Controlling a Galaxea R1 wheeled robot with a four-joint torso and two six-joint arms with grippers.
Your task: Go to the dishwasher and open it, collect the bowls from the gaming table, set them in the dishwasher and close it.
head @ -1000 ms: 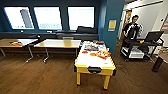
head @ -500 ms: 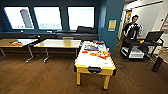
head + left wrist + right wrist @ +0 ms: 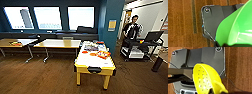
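The gaming table (image 3: pixel 87 62), with a white top and yellow edge, stands in the middle of the room ahead of me. Two small orange bowls (image 3: pixel 85 52) (image 3: pixel 93 54) lie on it beside other bright items (image 3: pixel 103 54). In the left wrist view a green bowl (image 3: pixel 238 27) hangs high above the wooden floor, with my left gripper (image 3: pixel 223 45) shut on its rim. In the right wrist view my right gripper (image 3: pixel 211 91) is shut on a yellow perforated bowl (image 3: pixel 204 80) with a handle. The dishwasher is out of view.
Two wooden-topped tables (image 3: pixel 58 43) (image 3: pixel 15 42) stand along the window wall at left. A person (image 3: pixel 132 28) stands behind a dark cart (image 3: pixel 140 48) at right, beside a teal pillar (image 3: pixel 111 25). Brown wooden floor (image 3: pixel 45 77) surrounds the gaming table.
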